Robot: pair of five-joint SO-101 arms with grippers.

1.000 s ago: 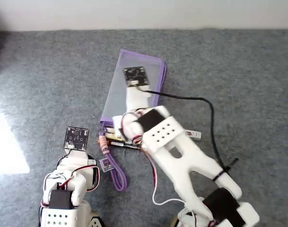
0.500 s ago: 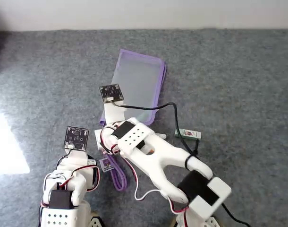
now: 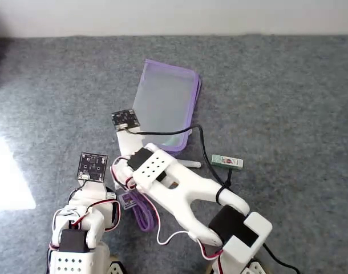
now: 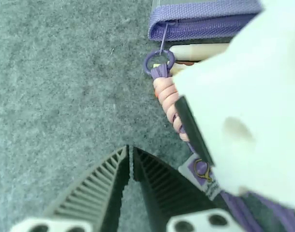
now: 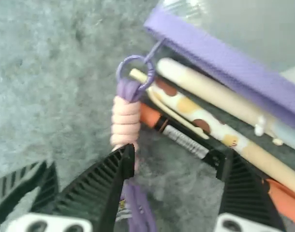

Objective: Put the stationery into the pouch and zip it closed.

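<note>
The purple pouch point(image 3: 165, 103) lies flat on the grey felt mat point(image 3: 288, 103), a little toward twelve o'clock from the middle of the high view. At its seven o'clock corner the right gripper point(image 5: 179, 159) hangs with jaws spread wide over a bundle of pens point(image 5: 200, 118) just beside the purple zip edge, one finger next to the pink coil of the wrist strap point(image 5: 125, 118). The left gripper point(image 4: 131, 152), jaws pressed together on nothing, sits at seven o'clock near the strap. A small green-and-white stick point(image 3: 227, 162) lies at four o'clock of the pouch.
</note>
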